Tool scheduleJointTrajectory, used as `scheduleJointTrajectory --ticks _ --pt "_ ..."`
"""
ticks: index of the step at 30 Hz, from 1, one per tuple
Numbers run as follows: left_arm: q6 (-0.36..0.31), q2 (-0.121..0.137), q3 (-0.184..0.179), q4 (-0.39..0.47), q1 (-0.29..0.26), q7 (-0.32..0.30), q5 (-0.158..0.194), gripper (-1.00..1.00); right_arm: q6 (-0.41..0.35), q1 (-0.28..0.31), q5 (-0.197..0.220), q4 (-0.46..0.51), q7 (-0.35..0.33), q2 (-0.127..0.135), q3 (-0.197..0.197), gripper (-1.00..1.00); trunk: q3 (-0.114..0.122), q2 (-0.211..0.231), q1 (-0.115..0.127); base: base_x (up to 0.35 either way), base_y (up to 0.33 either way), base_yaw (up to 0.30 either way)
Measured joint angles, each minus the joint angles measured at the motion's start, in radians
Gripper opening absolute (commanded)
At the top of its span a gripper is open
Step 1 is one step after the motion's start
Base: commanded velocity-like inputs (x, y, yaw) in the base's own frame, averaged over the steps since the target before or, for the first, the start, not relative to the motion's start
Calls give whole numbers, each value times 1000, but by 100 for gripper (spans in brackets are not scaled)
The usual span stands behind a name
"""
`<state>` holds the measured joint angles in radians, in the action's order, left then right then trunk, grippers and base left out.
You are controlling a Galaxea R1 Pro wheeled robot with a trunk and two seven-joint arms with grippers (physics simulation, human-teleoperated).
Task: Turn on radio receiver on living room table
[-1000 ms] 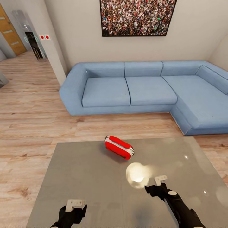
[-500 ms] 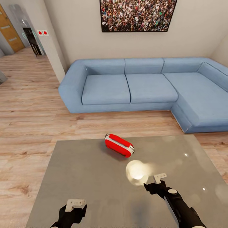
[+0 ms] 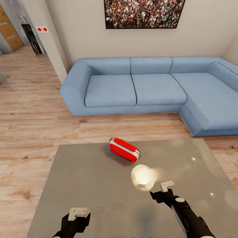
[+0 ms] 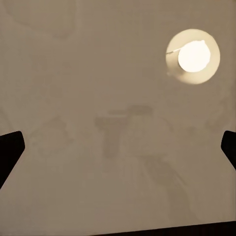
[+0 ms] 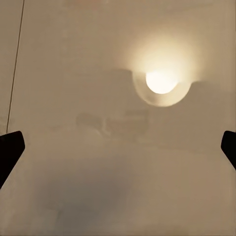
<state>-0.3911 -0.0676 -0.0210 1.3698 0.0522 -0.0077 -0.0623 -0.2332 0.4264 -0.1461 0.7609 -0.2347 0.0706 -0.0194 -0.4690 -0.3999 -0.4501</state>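
Note:
The red radio receiver (image 3: 124, 149) lies on its side near the far edge of the glossy grey table (image 3: 82, 178), white trim facing up. Its dial is not visible. My left gripper (image 3: 78, 213) hovers over the table's near left part, well short of the radio. My right gripper (image 3: 167, 186) hangs over the near right part, closer to the radio but apart from it. In both wrist views the dark fingertips (image 4: 10, 147) (image 5: 10, 147) stand wide apart at the picture edges above the bare reflective top, so both grippers are open and hold nothing.
A blue L-shaped sofa (image 3: 148, 89) stands beyond the table, with a strip of pale wood floor (image 3: 33, 132) between. A framed crowd picture (image 3: 143, 13) hangs on the beige wall. A lamp's bright reflection (image 3: 142, 177) shows on the tabletop. A hallway opens at the far left.
The whole picture has shifted slightly, with the sofa and wall sliding upward, so the camera has moved. The radio and both grippers keep their places on the table.

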Motion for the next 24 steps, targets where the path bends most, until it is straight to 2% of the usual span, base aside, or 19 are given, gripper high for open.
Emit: scheduleJointTrajectory --ticks 20,24 --pt "8 1 0 0 0 -1 -3 100 -1 0 0 0 3 1 -1 100 -33 0 0 0 0 0" --pt "8 -2 -1 7 0 -38 -2 100 -1 0 -1 1 3 1 -1 100 -39 0 0 0 0 0"
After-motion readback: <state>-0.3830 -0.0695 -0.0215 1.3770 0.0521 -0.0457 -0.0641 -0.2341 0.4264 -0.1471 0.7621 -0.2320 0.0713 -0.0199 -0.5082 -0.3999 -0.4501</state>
